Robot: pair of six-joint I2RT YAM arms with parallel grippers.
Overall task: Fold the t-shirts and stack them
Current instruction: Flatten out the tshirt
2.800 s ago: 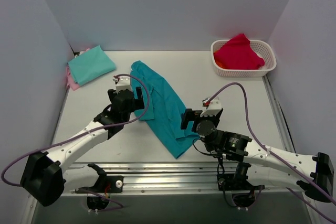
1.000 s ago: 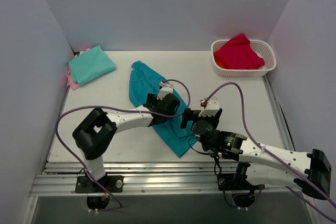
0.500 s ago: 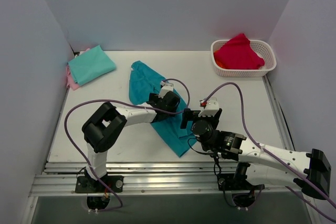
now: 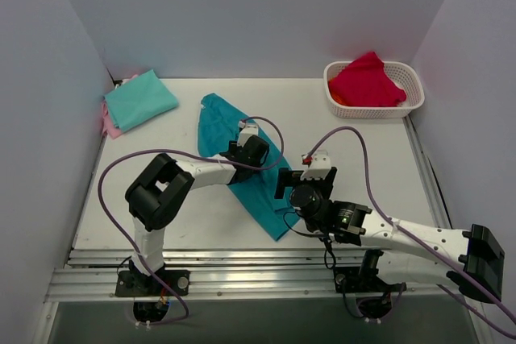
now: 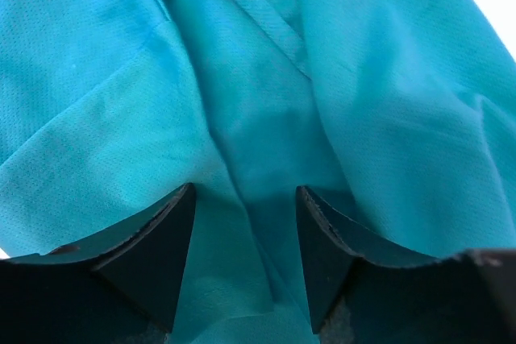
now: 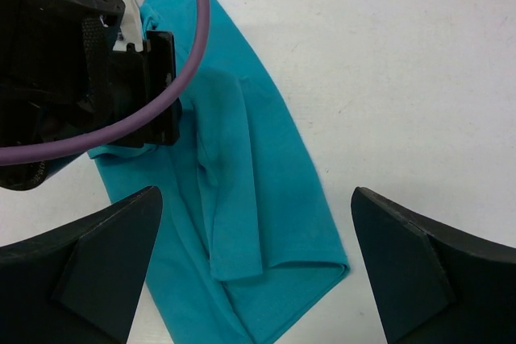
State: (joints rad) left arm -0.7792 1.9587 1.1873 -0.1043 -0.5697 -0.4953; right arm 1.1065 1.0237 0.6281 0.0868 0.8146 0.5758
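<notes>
The deep teal t-shirt (image 4: 262, 201) lies crumpled in a long diagonal strip at the table's middle. My left gripper (image 4: 248, 151) is down on its middle. In the left wrist view the left gripper (image 5: 244, 227) is open, with a raised fold of the teal cloth (image 5: 322, 78) between the fingers. My right gripper (image 4: 290, 184) hovers over the shirt's lower right edge. In the right wrist view the right gripper (image 6: 254, 247) is wide open and empty above the shirt's folded lower corner (image 6: 266, 199), and the left gripper (image 6: 157, 94) shows at the upper left. A folded mint-green shirt (image 4: 139, 98) lies on a pink one (image 4: 110, 125) at the far left.
A white basket (image 4: 413, 78) with red cloth (image 4: 364, 80) stands at the back right. Purple cables loop over both arms. Bare white table (image 4: 363, 159) lies right of the teal shirt. Walls close in on the left, back and right.
My left gripper swung from the shirt's left side across onto its middle, then shifted slightly up and left. The shirt's upper part has bunched. My right gripper edged slightly left.
</notes>
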